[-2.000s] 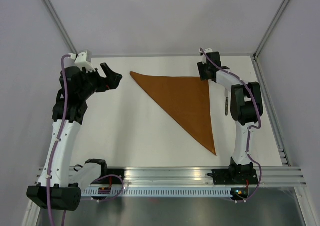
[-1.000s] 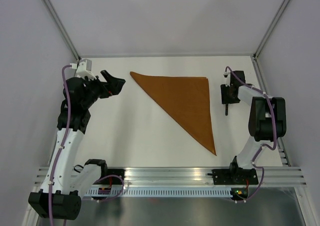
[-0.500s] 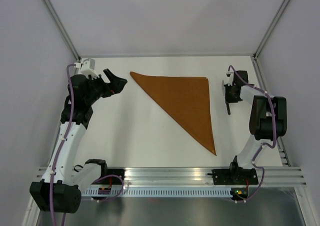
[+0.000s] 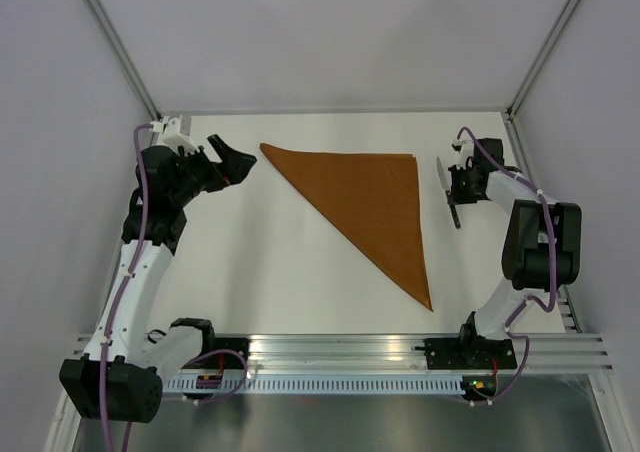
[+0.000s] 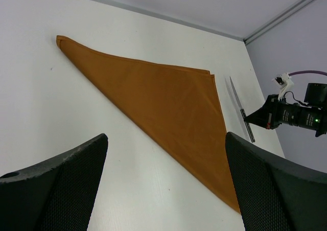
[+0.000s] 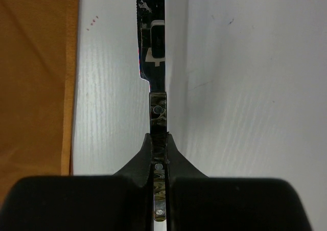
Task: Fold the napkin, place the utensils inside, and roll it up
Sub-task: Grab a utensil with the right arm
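Note:
The napkin (image 4: 380,197) is a rust-orange cloth folded into a triangle, flat on the white table; it also shows in the left wrist view (image 5: 163,100). Just to its right is the knife (image 4: 448,187), with its silver blade (image 6: 153,37) pointing away from the arms. My right gripper (image 4: 459,190) is shut on the knife's dark handle (image 6: 158,113), and both fingers press its sides (image 6: 158,146). Left of the napkin, my left gripper (image 4: 230,162) hangs above the table, open and holding nothing (image 5: 166,139).
Grey walls with metal corner posts (image 4: 115,47) enclose the table on three sides. A metal rail (image 4: 330,352) carrying the arm bases runs along the near edge. The napkin's right edge (image 6: 69,77) lies close to the left of the knife.
My right gripper has closed on the knife's handle, and the knife's blade end has shifted slightly. My left arm has drifted a little lower, still open.

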{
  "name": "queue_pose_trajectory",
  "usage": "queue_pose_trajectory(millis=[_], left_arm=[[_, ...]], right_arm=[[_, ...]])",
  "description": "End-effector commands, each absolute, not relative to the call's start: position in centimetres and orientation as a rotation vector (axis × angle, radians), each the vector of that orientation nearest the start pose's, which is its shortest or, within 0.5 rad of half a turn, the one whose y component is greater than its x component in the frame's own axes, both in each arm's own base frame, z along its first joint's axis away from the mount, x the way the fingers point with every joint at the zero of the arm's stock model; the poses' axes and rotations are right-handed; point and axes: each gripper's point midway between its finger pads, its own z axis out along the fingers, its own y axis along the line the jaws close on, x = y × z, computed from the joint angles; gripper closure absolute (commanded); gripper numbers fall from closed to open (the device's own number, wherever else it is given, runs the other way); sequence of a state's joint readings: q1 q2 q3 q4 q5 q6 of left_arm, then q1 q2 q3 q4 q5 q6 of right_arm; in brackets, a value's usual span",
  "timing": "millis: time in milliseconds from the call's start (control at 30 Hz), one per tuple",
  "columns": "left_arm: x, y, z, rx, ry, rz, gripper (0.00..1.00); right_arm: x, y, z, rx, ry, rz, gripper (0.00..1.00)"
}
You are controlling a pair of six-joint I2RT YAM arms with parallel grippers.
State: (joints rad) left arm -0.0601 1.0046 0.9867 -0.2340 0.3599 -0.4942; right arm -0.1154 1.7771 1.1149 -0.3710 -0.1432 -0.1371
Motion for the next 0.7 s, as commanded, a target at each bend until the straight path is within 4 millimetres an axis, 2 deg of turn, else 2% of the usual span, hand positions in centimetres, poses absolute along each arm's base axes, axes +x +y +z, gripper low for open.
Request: queue_pose_trajectory(millis=[0,367,667], left_arm=[[33.4,-10.3,32.3,-0.123,1.808,-0.745,0.00],[33.4,-10.4,32.4,-0.118,1.810,-0.749,0.00],[33.3,-10.4,32.3,-0.115,1.817,-0.742,0.00]], right_arm=[[40.8,-2.0,7.8,-0.133,2.481,0.133,1.00],[40.4,-0.1,10.0,-0.205,2.463,0.208,1.00],[40.6,-0.9,8.9,-0.189,2.477,0.143,1.00]])
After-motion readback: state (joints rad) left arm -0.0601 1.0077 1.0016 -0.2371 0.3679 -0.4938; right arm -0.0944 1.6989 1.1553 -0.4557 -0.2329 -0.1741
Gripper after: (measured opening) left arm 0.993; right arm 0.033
